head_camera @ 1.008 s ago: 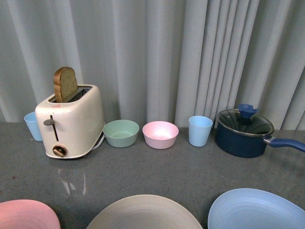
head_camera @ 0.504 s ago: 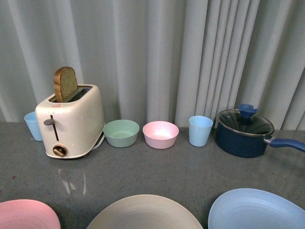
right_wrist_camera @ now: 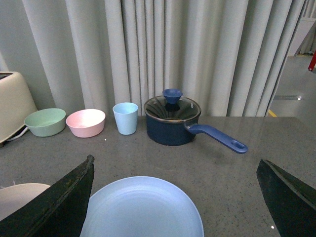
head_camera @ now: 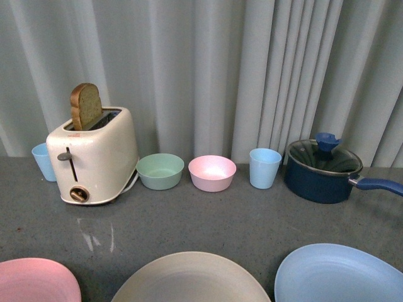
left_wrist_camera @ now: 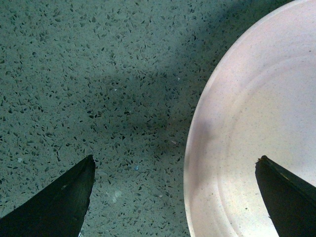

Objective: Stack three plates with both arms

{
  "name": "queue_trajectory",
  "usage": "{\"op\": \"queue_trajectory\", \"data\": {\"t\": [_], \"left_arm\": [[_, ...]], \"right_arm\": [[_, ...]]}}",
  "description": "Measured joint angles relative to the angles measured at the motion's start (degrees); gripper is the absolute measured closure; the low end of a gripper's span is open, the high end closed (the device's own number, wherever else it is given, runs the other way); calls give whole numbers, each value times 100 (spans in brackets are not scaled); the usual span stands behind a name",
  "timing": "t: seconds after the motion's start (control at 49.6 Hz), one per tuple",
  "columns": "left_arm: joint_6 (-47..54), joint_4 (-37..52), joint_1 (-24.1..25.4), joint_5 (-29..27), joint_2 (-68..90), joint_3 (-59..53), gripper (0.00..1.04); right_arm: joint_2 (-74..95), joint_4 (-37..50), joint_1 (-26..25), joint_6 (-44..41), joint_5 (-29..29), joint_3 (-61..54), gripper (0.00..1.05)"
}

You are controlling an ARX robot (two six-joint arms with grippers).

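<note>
Three plates lie in a row along the near edge of the grey counter in the front view: the pink plate (head_camera: 34,280) on the left, the beige plate (head_camera: 192,280) in the middle, the light blue plate (head_camera: 340,274) on the right. Neither gripper shows there. In the left wrist view my left gripper (left_wrist_camera: 176,159) is open above the counter, with the rim of the pink plate (left_wrist_camera: 256,123) between its fingers. In the right wrist view my right gripper (right_wrist_camera: 176,160) is open and empty above the light blue plate (right_wrist_camera: 143,210). The beige plate (right_wrist_camera: 19,195) shows beside it.
At the back, in front of a grey curtain, stand a cream toaster (head_camera: 94,157) with a bread slice (head_camera: 85,107), a blue cup (head_camera: 43,161), a green bowl (head_camera: 160,171), a pink bowl (head_camera: 212,173), a light blue cup (head_camera: 264,168) and a dark blue lidded pot (head_camera: 321,173).
The whole front view has shifted slightly, so everything sits a little higher in the frame. No object on the counter has moved against the others.
</note>
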Motion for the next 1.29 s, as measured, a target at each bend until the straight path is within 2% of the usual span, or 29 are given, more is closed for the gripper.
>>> {"op": "queue_trajectory", "data": {"t": [0.242,0.928,1.291], "left_arm": [[-131,103,0,-214,247,9,7],[-245,144,-146,-304,398,133,8],[-214,223,-221,-402,481,133,62]], "right_arm": [[0,0,0,0,-2,0,7],[0,0,0,0,-2,0,7],[0,0,0,0,-2,0,7]]}}
